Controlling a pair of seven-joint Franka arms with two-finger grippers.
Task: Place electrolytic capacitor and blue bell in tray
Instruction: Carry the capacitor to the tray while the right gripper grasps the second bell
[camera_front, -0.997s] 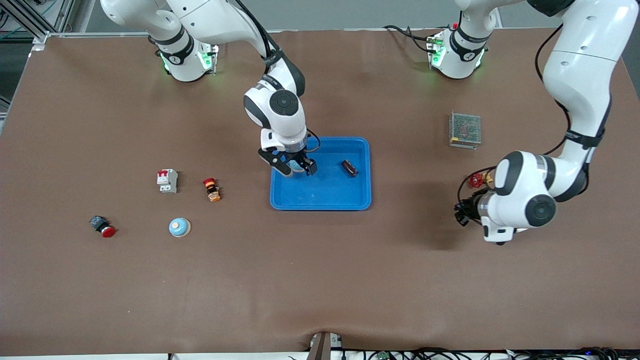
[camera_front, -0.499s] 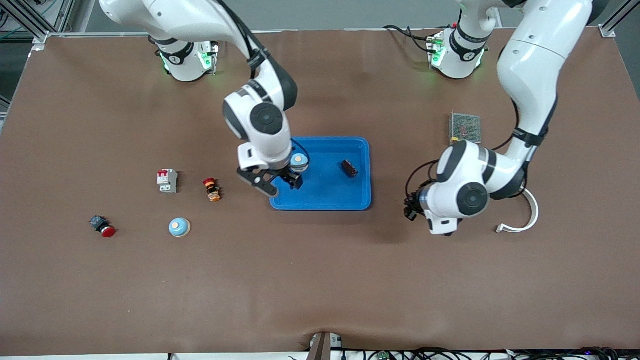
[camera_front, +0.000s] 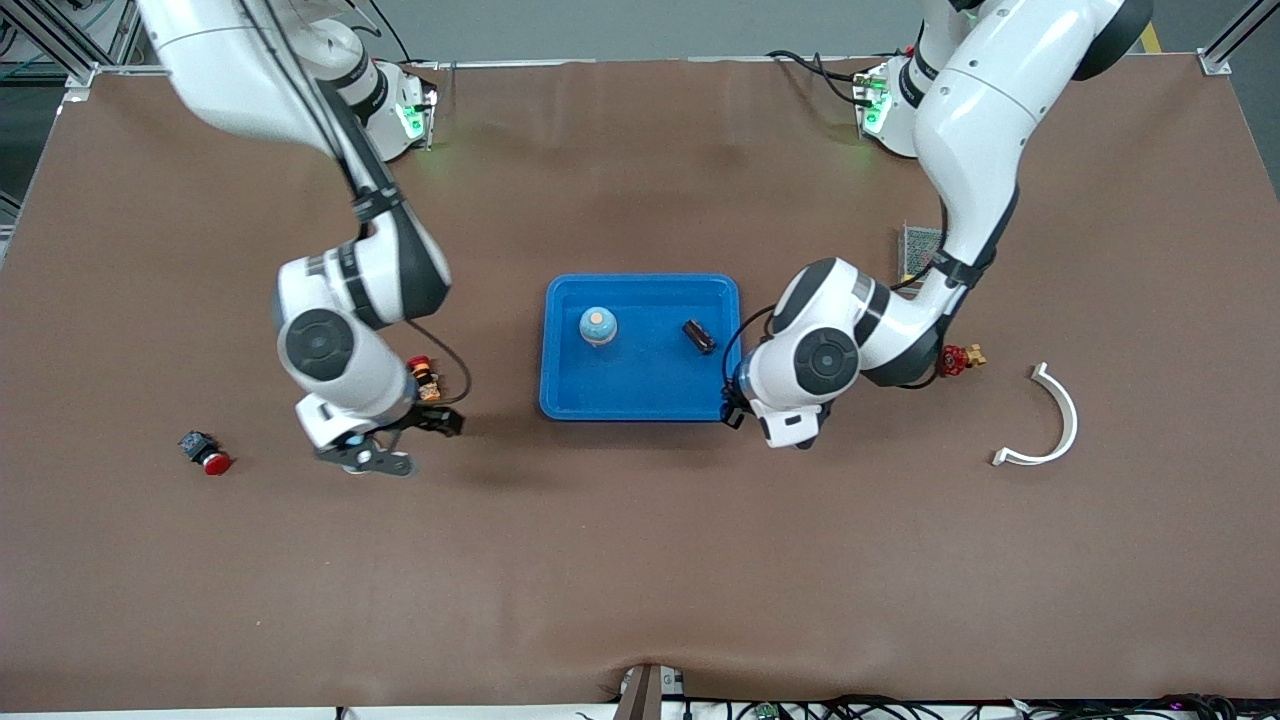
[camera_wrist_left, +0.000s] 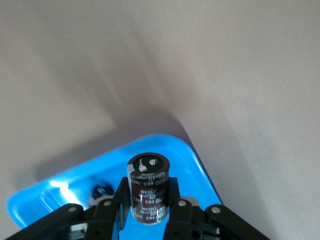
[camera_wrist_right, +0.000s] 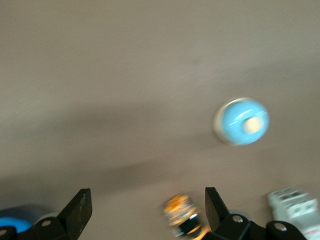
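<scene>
The blue tray (camera_front: 640, 400) lies mid-table. In it are a blue bell (camera_front: 598, 325) and a dark electrolytic capacitor (camera_front: 698, 336). My left gripper (camera_front: 733, 411) hangs over the tray's corner toward the left arm's end. It is shut on a second dark brown electrolytic capacitor (camera_wrist_left: 147, 185), held upright over the tray rim (camera_wrist_left: 197, 165). My right gripper (camera_front: 408, 443) is open over bare table toward the right arm's end. Another blue bell (camera_wrist_right: 242, 121) sits on the table ahead of its open fingers; in the front view that bell is hidden under the gripper.
An orange-and-black push button (camera_front: 425, 376) lies close to the right gripper, with a white breaker (camera_wrist_right: 295, 202) beside it. A red-capped button (camera_front: 205, 453) lies farther toward that end. A red valve (camera_front: 955, 358), a white curved piece (camera_front: 1050, 420) and a grey mesh box (camera_front: 915, 245) lie toward the left arm's end.
The right gripper left a blue bell in the tray and swung away to the other bell. The left arm carried its capacitor in to the tray's corner.
</scene>
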